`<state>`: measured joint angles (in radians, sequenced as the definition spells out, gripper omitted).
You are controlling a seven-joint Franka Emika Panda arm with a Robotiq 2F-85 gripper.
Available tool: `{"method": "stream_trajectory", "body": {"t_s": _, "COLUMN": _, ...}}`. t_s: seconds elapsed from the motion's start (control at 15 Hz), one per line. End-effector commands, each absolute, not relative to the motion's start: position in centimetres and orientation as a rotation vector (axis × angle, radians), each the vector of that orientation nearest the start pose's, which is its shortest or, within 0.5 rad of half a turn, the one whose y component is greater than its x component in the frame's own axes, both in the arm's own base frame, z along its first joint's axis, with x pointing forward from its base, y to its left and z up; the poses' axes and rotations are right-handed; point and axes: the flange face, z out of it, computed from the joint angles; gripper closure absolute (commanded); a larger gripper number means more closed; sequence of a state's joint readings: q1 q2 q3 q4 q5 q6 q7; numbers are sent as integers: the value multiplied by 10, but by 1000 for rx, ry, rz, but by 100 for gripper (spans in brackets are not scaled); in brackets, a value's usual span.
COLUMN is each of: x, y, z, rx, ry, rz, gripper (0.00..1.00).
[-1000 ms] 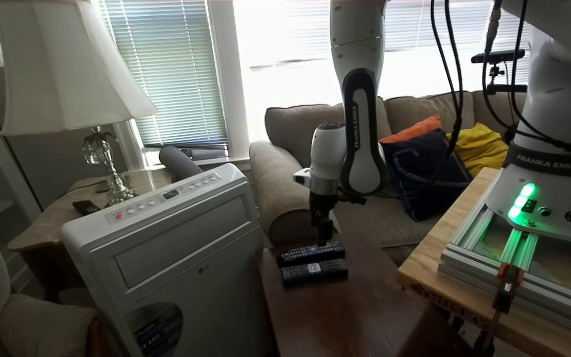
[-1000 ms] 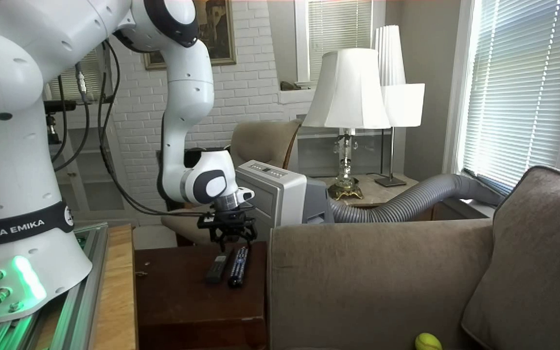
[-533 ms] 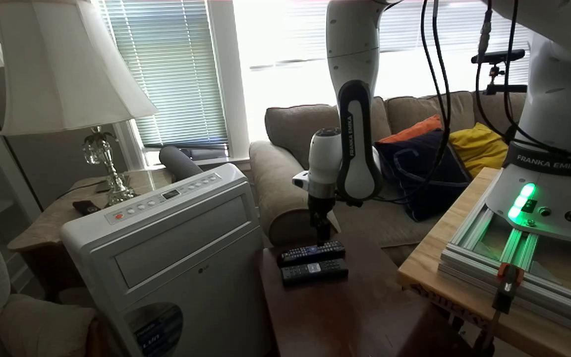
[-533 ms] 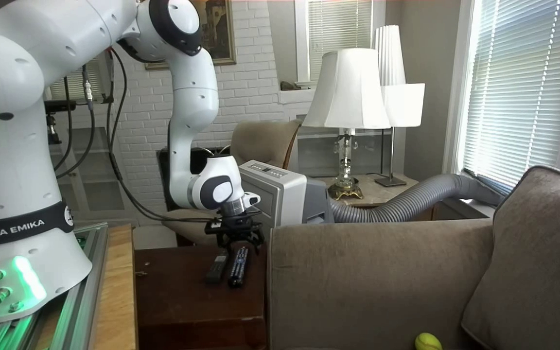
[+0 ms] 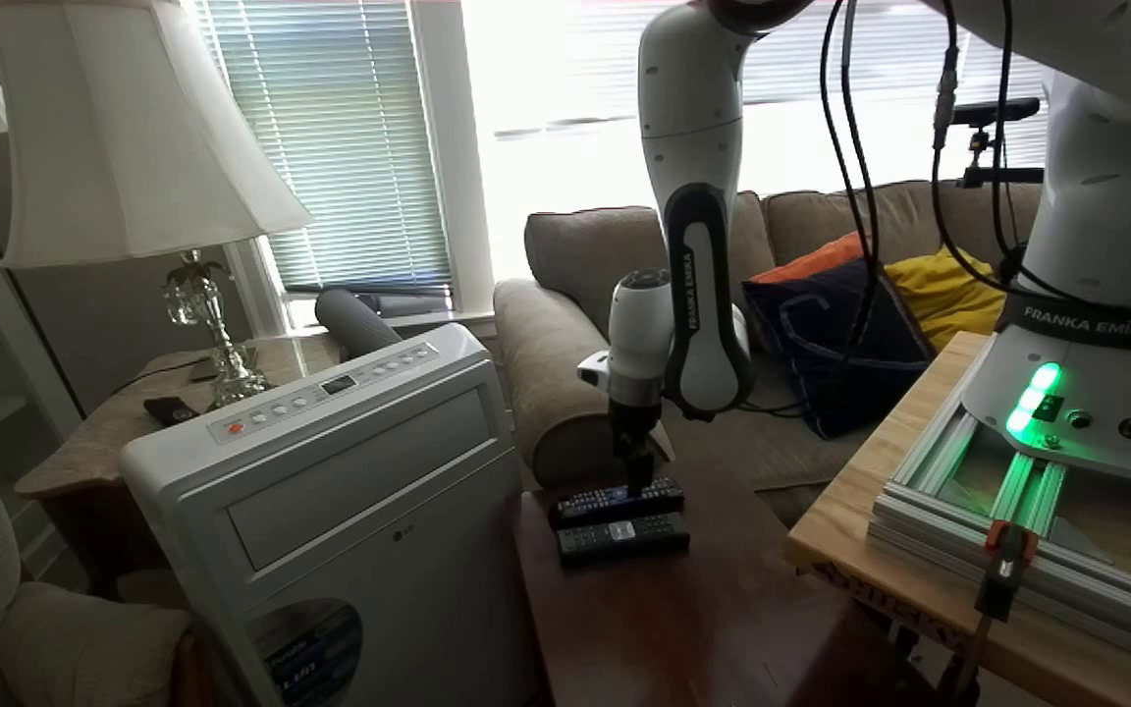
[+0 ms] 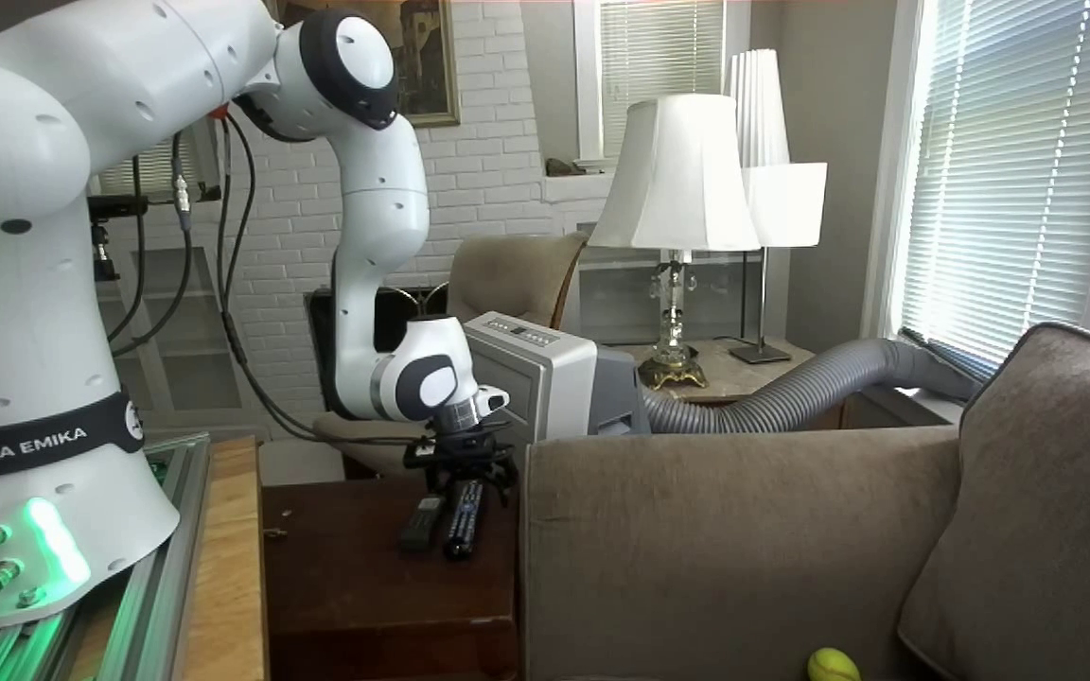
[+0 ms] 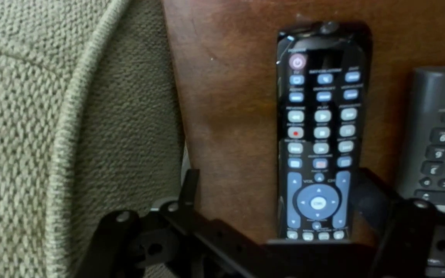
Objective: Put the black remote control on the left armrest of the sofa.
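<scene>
The plain black remote control (image 5: 580,548) lies on the brown wooden table; it also shows in an exterior view (image 6: 422,522) and at the right edge in the wrist view (image 7: 439,100). A glossy black remote with pale and blue buttons (image 7: 319,127) lies beside it, nearer the sofa. My gripper (image 7: 279,189) is open and points down over this buttoned remote, which lies between the fingers, close to the right one. Nothing is held. The sofa's left armrest (image 5: 556,378) rises just beyond the table; its fabric fills the left of the wrist view (image 7: 126,116).
A white appliance with vents (image 5: 369,520) stands against the table's side. The robot's wooden bench (image 5: 880,491) is on the opposite side. A side table (image 5: 84,442) holds a lamp (image 5: 134,137). Dark blue, orange and yellow cushions (image 5: 840,334) lie on the sofa (image 5: 723,442).
The arm has come down and the gripper has shifted slightly toward the armrest, settling lower over the buttoned remote. The two remotes have not moved.
</scene>
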<state>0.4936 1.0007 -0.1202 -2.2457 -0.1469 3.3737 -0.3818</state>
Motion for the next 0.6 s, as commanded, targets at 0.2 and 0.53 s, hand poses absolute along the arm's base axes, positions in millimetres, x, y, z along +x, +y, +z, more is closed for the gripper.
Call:
{"method": "stream_trajectory", "body": {"t_s": 0.2, "x": 422, "y": 183, "z": -59, "rx": -2825, "ry": -1495, "rz": -207, "gripper": 0}}
{"method": "stream_trajectory", "body": {"t_s": 0.53, "x": 417, "y": 189, "z": -64, "rx": -2810, "ry": -1502, "rz": -191, "gripper": 0}}
